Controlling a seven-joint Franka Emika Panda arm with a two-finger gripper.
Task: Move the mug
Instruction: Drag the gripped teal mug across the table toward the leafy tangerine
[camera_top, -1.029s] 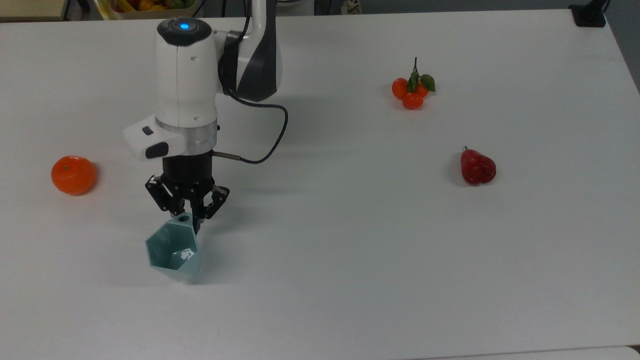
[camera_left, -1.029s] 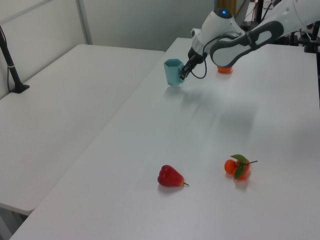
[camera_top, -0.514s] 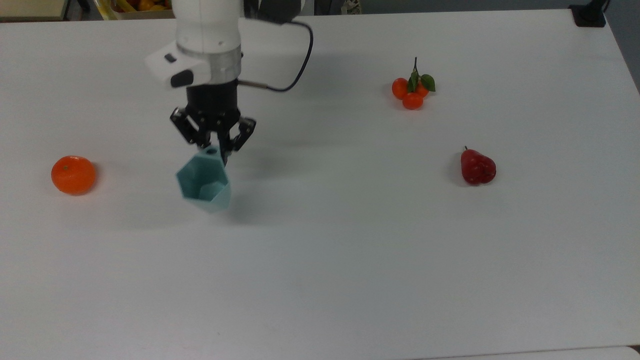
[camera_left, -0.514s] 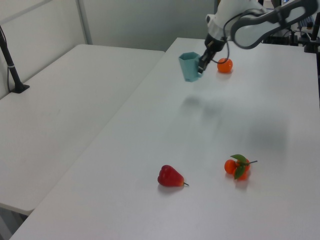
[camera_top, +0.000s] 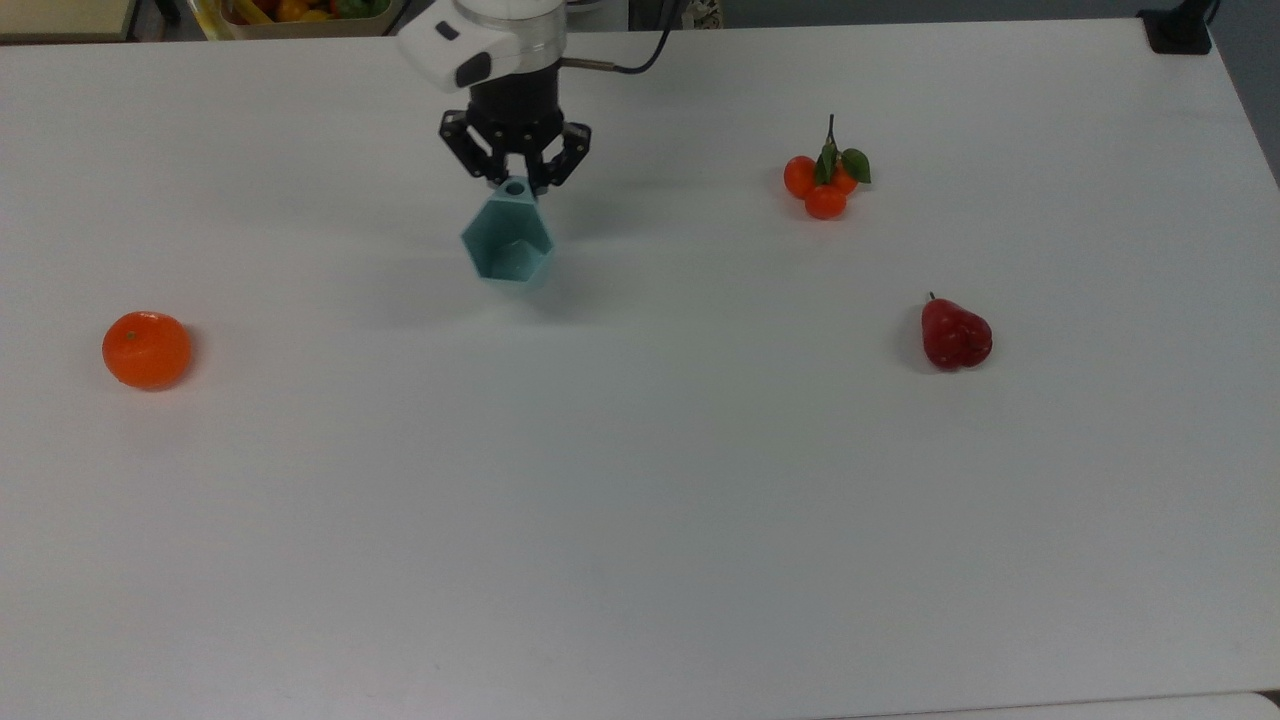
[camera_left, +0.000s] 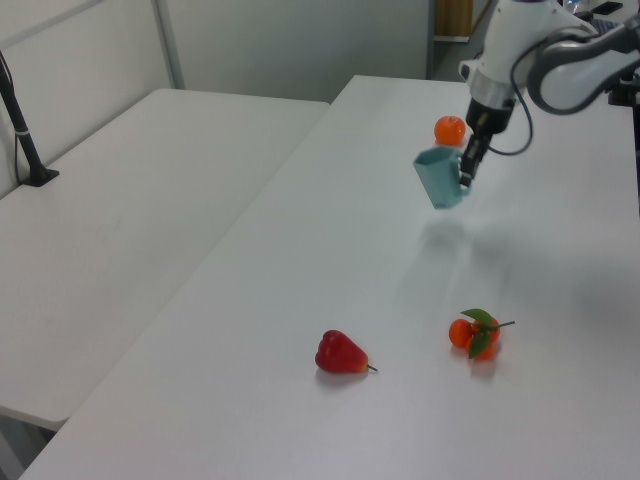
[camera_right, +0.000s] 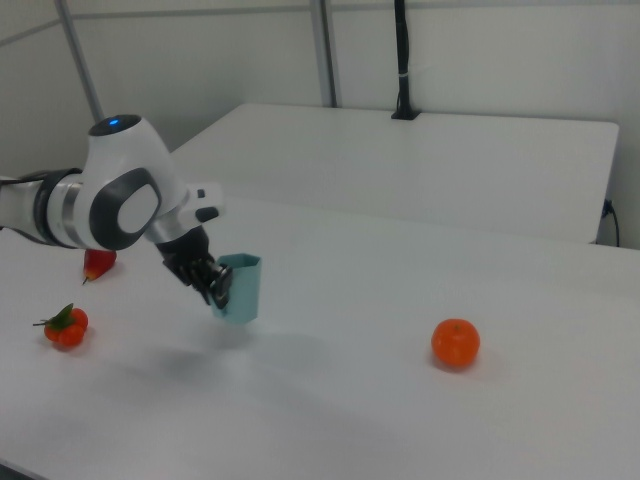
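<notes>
Jaws of the black two-finger gripper (camera_top: 515, 172) are clamped on the handle tab of the pale teal faceted mug (camera_top: 508, 243), which hangs clear of the white table (camera_top: 640, 500), tilted, rim pointing up. Taking the mug as landmark in the top view: the round orange (camera_top: 146, 349) lies well to its left, the small tangerine cluster with leaves (camera_top: 825, 180) and red pear-shaped fruit (camera_top: 955, 335) well to its right.

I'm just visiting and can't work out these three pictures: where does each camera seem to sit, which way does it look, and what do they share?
Top view: high above the white table, looking steeply down; the gripper holds the mug by its handle.
Left view: beside the table near the red fruit, looking along it at the arm.
Right view: low at the opposite end, near the orange, facing the arm's wrist.
Shared: all three show the mug lifted off the table, and the orange.
</notes>
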